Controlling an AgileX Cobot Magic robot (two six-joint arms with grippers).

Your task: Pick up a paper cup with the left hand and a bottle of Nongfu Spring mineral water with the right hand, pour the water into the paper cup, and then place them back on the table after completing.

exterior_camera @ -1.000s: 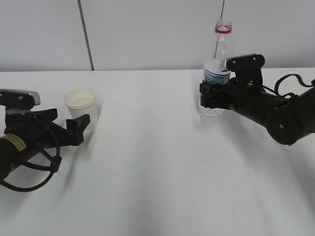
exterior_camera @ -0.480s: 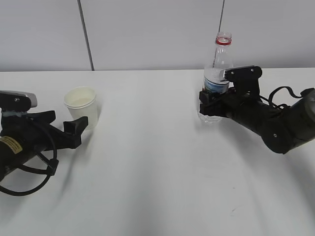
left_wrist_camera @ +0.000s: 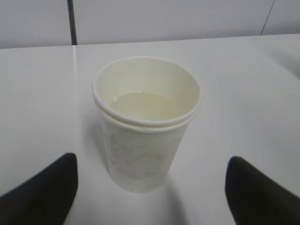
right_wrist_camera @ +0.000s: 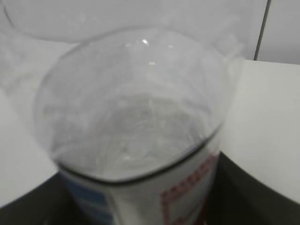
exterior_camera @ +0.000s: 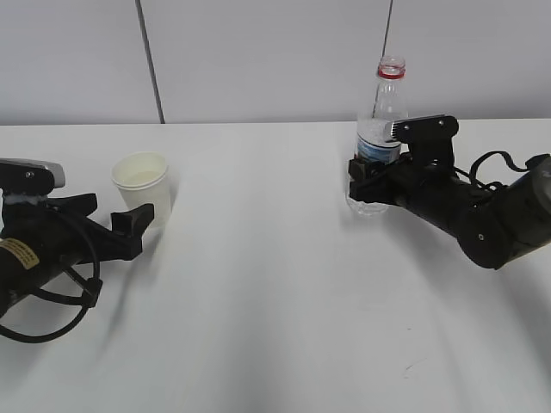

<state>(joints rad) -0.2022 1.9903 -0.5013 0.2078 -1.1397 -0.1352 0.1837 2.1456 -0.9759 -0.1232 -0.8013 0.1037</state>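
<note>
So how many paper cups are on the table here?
1, as far as the views show. The paper cup stands upright at the table's left, holding liquid, just ahead of the left hand's open fingers.

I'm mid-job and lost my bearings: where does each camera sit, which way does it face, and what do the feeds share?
Exterior: faces the table at a slant toward the back wall; both arms show, left gripper and right gripper.
Left wrist: low behind the open fingers, facing the paper cup with water inside.
Right wrist: tight against the bottle, fingers dark at the bottom edges.
Shared: the exterior also shows the cup and the bottle.
</note>
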